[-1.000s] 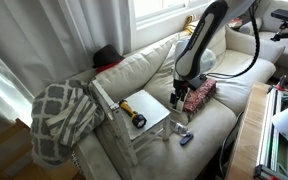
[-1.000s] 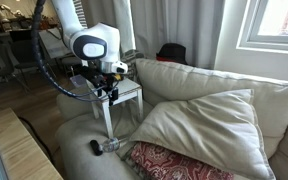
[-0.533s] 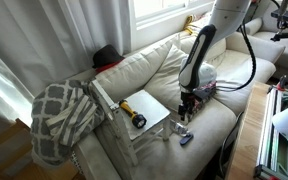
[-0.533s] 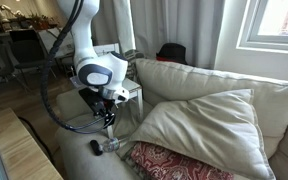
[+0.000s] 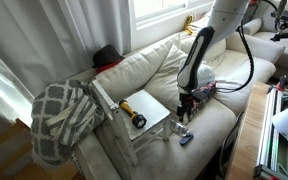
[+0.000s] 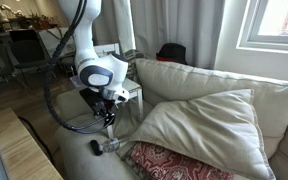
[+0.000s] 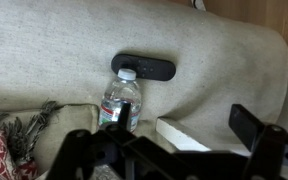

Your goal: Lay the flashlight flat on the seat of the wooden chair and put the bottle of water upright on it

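Down from the wooden chair (image 5: 156, 105) has come my gripper (image 7: 172, 150), jaws wide, empty; the bottle of water (image 7: 121, 100) lies on its side just beside that chair; I'd centre over its body before closing.

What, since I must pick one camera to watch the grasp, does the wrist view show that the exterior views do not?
Only the wrist view: the white cap and label of the bottle of water, which lies on its side with the cap right by a dark oval object. Only the exterior views: the flashlight lying flat on the seat of the wooden chair, and a checked blanket. Shared: the sofa, the red patterned cushion and the open end effector above the bottle.
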Controlling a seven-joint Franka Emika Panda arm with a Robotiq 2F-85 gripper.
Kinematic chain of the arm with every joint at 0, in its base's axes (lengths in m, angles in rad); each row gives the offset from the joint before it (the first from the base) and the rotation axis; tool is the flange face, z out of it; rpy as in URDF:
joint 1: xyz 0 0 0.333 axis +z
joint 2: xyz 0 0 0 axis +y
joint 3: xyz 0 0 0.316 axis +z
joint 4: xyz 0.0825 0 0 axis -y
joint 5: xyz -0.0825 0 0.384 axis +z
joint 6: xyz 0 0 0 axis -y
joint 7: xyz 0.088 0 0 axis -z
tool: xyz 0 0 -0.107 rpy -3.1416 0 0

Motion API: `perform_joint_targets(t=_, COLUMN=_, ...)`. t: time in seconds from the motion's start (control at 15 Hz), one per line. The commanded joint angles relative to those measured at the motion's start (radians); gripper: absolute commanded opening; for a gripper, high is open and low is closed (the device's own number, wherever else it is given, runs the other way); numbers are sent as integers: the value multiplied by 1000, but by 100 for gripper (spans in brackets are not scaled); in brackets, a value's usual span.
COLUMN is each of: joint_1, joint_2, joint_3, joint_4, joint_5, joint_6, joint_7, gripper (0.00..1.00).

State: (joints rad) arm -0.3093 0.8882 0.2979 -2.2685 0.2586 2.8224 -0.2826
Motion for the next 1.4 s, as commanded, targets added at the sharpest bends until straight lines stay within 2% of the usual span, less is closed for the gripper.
perform_joint_targets(t=0.0, joint_1=70, joint_2=110, joint_3=-35, joint_4=102, joint_5=-13, joint_6=-15, joint_7=88, gripper=100)
perform_joint_targets(t=0.2, joint_1=152, joint_2=185, joint_3=-67, joint_4=186, joint_5=-33, joint_6=-15, joint_7=144, gripper=100)
perform_joint_targets(t=0.4, joint_1=257, joint_2=239, joint_3=-128, joint_4=259, joint_5=-65, joint_6=-15, joint_7=206, gripper=100)
perform_joint_targets(t=0.73, joint_1=365, joint_2=311, joint_3=-220, joint_4=338, joint_5=-123, joint_6=-3, joint_7=269, gripper=100)
perform_joint_targets(t=1.07, joint_1=359, joint_2=371, joint_3=-256, joint_4=378, joint_5=-163, joint_6=42, joint_7=257, gripper=100)
perform_joint_targets(t=1.33, joint_1=328, joint_2=437, joint_3=-241, joint_4=417, joint_5=-159, joint_6=159, joint_7=252, gripper=100)
